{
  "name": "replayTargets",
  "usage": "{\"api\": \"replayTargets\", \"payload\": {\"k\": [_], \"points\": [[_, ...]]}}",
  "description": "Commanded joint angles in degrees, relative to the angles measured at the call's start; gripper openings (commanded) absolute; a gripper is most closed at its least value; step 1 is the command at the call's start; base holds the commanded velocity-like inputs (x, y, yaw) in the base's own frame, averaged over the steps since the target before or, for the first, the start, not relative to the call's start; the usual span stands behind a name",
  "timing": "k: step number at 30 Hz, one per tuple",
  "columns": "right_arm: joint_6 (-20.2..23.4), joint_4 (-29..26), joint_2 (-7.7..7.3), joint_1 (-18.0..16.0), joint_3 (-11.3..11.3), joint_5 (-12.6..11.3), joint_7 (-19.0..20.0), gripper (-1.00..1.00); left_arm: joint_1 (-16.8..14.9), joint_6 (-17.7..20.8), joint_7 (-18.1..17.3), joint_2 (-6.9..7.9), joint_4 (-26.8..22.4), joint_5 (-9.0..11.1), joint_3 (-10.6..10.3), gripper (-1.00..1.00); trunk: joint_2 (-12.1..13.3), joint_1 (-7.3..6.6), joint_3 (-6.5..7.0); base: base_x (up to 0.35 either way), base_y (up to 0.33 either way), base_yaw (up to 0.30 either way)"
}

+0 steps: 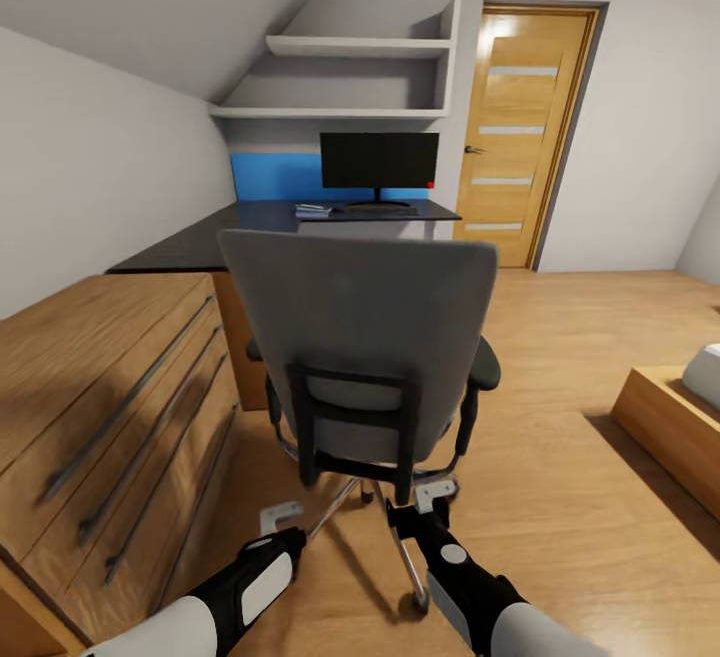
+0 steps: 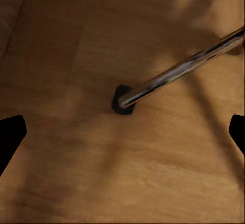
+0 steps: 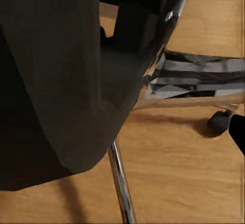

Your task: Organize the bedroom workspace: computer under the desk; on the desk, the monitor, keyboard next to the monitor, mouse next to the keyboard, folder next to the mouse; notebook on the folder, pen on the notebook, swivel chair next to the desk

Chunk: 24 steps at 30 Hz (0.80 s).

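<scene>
Swivel chair (image 1: pixel 360 337) faces desk (image 1: pixel 250 227); left pincer (image 1: pixel 281 516) wide, empty; right pincer (image 1: pixel 432 497) spread unclear.

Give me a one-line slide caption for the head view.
Robot behind the grey swivel chair, which faces the desk holding the monitor; both arms low near its chrome base.

Desk (image 1: pixel 200 237) front and seat behind swivel chair (image 1: pixel 360 337) back.
</scene>
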Motion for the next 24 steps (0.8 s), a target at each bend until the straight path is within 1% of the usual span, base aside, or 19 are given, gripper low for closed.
{"api": "replayTargets", "payload": {"k": [1,3,7,12,14,16,17,19,21,24], "points": [[-0.22,-0.03,-0.06,-0.06,0.56,-0.51,-0.3,1.0,-0.06,0.25,0.43,0.02,-0.13,0.11,-0.46,1.0,-0.02,0.02,-0.05,0.3,-0.196,0.0],[-0.23,-0.08,-0.16,-0.06,0.43,-0.58,-0.39,1.0,-0.06,0.25,0.44,-0.01,-0.16,0.09,-1.27,1.0,-0.02,0.02,-0.05,0.297,-0.198,0.0],[-0.24,-0.18,-0.21,-0.06,0.03,-0.62,-0.44,1.0,-0.06,0.25,0.48,-0.55,-0.18,-0.06,-4.32,1.0,-0.02,0.02,-0.05,0.217,-0.155,0.0],[-0.23,-0.18,-0.33,-0.06,-0.77,-0.7,-0.45,1.0,-0.07,0.25,0.44,-1.16,-0.19,-0.17,-5.69,1.0,-0.02,0.02,-0.05,0.039,-0.028,0.0],[-0.23,-0.11,-0.37,-0.06,-1.14,-0.71,-0.45,1.0,-0.07,0.22,0.45,-1.9,-0.2,-0.2,-6.52,1.0,-0.02,0.02,-0.05,0.006,-0.004,0.0],[-0.24,-0.06,-0.35,-0.06,-1.51,-0.71,-0.42,1.0,-0.07,-0.54,0.47,-3.39,-0.19,-0.19,-7.5,1.0,-0.02,0.02,-0.05,0.002,-0.002,0.0],[-0.24,-0.04,-0.35,-0.06,-1.61,-0.69,-0.4,1.0,-0.07,-1.57,0.47,-3.97,-0.19,-0.19,-7.9,1.0,-0.02,0.02,-0.05,0.001,-0.001,0.0],[-0.24,-0.03,-0.33,-0.06,-1.7,-0.69,-0.38,1.0,-0.07,-3.51,0.48,-4.68,-0.21,-0.21,-8.27,1.0,-0.02,0.02,-0.05,0.0,0.0,0.0],[-0.24,-0.03,-0.32,-0.06,-1.73,-0.66,-0.37,1.0,-0.07,-4.63,0.5,-4.99,-0.25,-0.25,-8.43,1.0,-0.02,0.02,-0.05,0.0,0.0,0.0],[-0.24,-0.04,-0.38,-0.06,-1.77,-0.63,-0.37,1.0,-0.07,-6.29,0.63,-5.49,-0.55,-1.02,-8.66,1.0,-0.02,0.02,-0.05,0.0,0.0,0.0]]}}
